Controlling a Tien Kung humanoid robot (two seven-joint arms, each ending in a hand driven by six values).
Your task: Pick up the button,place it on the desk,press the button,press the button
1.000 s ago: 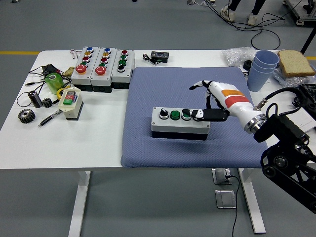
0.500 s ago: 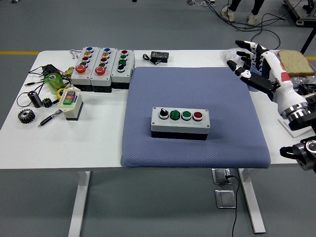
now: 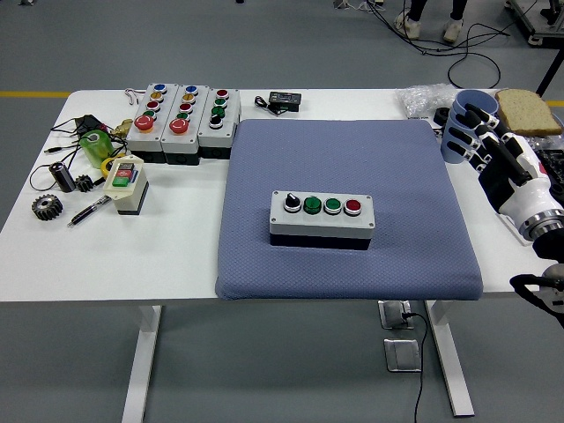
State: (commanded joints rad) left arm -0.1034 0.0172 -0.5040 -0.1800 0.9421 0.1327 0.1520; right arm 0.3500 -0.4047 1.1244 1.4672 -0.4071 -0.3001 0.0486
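Table: a white table carries all items; its near edge runs across the lower part of the view.
Mat: a blue-grey mat covers the table's centre-right area, reaching almost to the near edge.
Button box: the grey button box lies flat on the mat, near its middle, long side parallel to the near edge. Top face, left to right: one black knob, two green buttons, one red button. Nothing touches it.
Right hand: the right hand is at the right edge of the view, just beyond the mat's right side and well apart from the button box. The fingers are extended side by side and relaxed, and they grasp nothing. They overlap the blue cups in the view; contact cannot be determined.
Left items: a gear, a pen and a small two-button box lie on the bare table left of the mat.
Far left: three multi-button boxes stand side by side beside the mat's far-left corner.
Far edge: a small black device lies beyond the mat.
Far right: a slice of bread lies beside the cups.
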